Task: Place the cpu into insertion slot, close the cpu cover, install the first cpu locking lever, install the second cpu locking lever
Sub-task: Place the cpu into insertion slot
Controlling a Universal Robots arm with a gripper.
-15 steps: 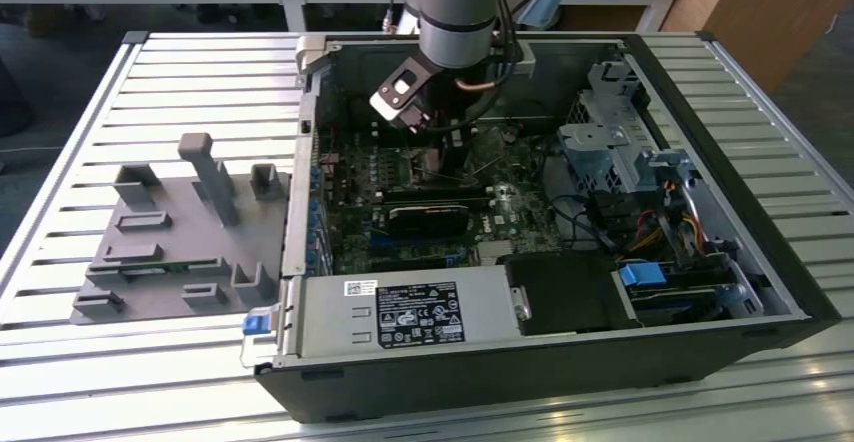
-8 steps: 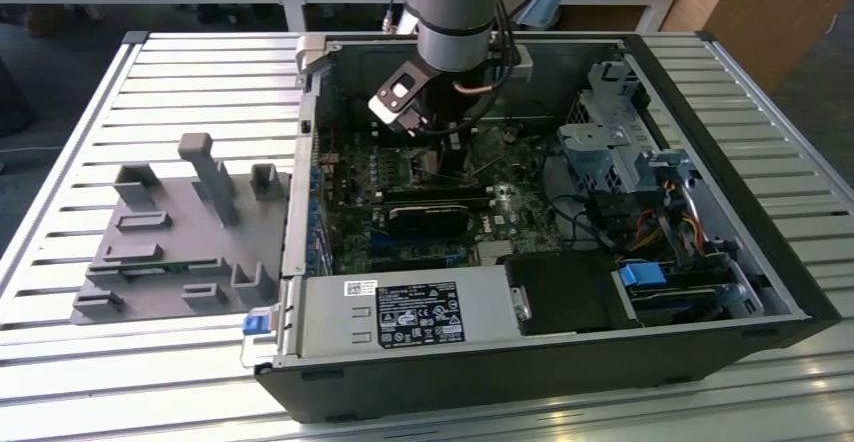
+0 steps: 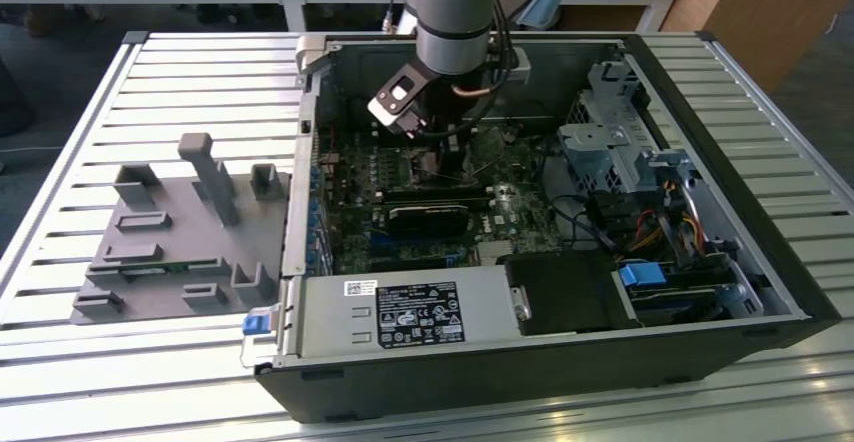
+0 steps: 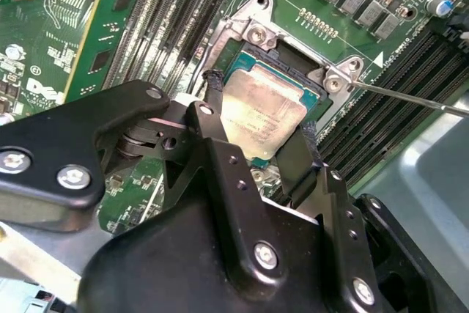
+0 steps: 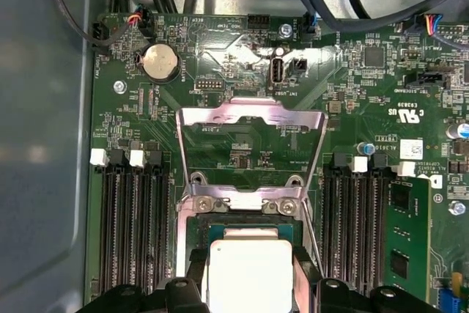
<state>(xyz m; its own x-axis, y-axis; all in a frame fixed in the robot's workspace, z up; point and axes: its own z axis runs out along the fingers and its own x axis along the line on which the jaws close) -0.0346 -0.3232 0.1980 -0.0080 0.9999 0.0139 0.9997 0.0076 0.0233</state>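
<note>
Grey holder block (image 3: 174, 237) sits by the table (image 3: 80, 382) edge at the exterior view's left. Open computer case (image 3: 534, 372) takes the middle of the table and runs toward the exterior view's right. Arm (image 3: 454, 12) reaches straight down into the case, wrist vertical, hand (image 3: 447, 162) low over the green board (image 5: 220, 56). In the second wrist view the hand is clenched on the chip (image 4: 265, 111): fingers (image 4: 215, 97) sit on two opposite side edges, pads look in contact, no gap seen. Chip is about level, lying in or just above the socket (image 4: 287, 54); can't tell if it's fully seated. Cover (image 5: 249, 116) is flipped up and open, hinged at the socket edge away from the hand, board visible through its window. Thin lever rod (image 4: 410, 97) sticks out free beside the socket, not latched. Memory slots (image 5: 132, 232) run along both sides of the socket. Handling guess: chip is light and rigid, with a smooth metal top that's likely slippery. Its underside contacts and the socket pins are fragile, so hold by the side edges only, as here, keep it flat, no pressing. Cover is thin sheet metal, stiff but springy, probably best taken at its free bar.
</note>
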